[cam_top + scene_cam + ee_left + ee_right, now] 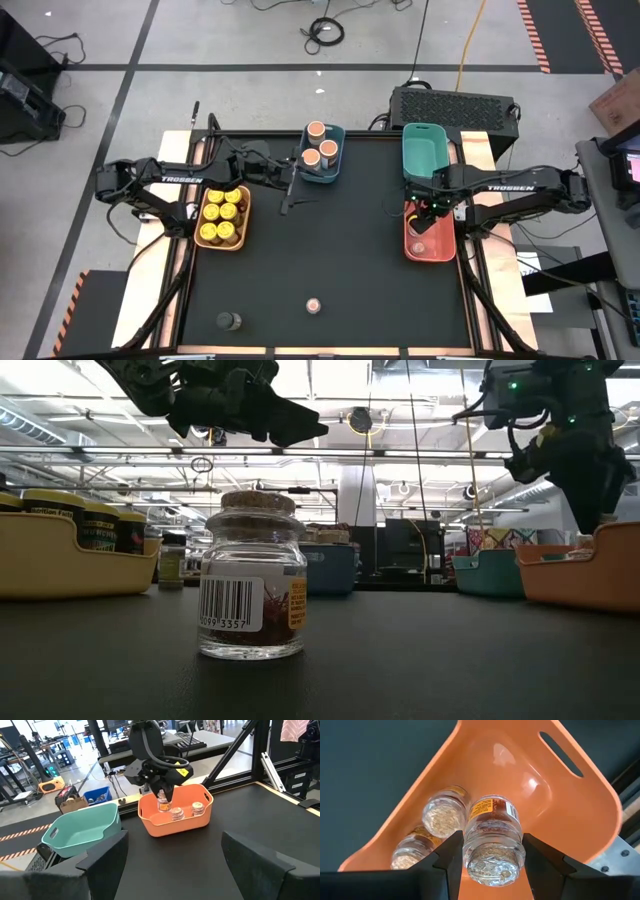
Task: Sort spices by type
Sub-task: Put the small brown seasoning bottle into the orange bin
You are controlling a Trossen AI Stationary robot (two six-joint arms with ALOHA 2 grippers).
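The cork-topped spice jar (493, 840) sits clamped between the fingers of the right gripper (492, 862), hanging over the orange-red bin (430, 240) at the right edge of the counter (350, 270), where two like jars (442, 815) already lie. The step in hand looks like a drop-off: the next move calls for lowering the jar into free bin floor and letting go. The left gripper (285, 207) waits with fingers apart near the blue bin (322, 152). Another cork-topped jar (314, 306) and a dark jar (229, 320) stand unsorted near the front edge.
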